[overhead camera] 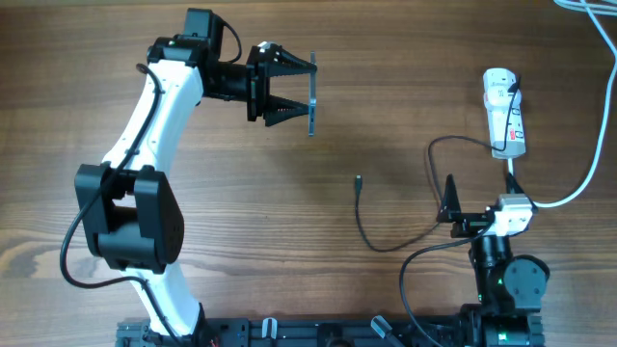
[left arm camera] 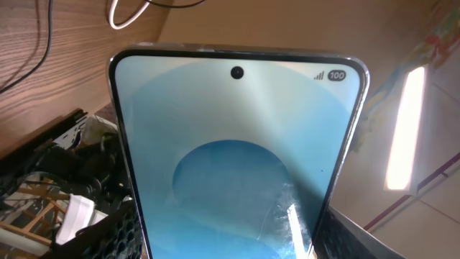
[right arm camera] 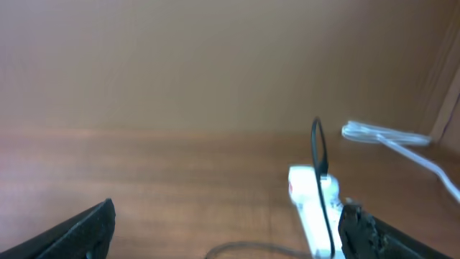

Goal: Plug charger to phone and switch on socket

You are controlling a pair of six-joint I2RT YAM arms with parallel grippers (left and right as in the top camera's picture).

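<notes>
My left pincer grasps 1 phone; my right pincer hangs released near 1 socket, 1 charger.

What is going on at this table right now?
The left gripper holds the phone, its screen lit. The charger is not plugged into it yet: the cable's free tip lies on the table, while its other end runs to the socket. The right gripper is open and empty, near the socket.

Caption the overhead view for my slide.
Left gripper holds the phone on edge; the charger cable lies loose on the table, running to the socket, right gripper open nearby.
</notes>
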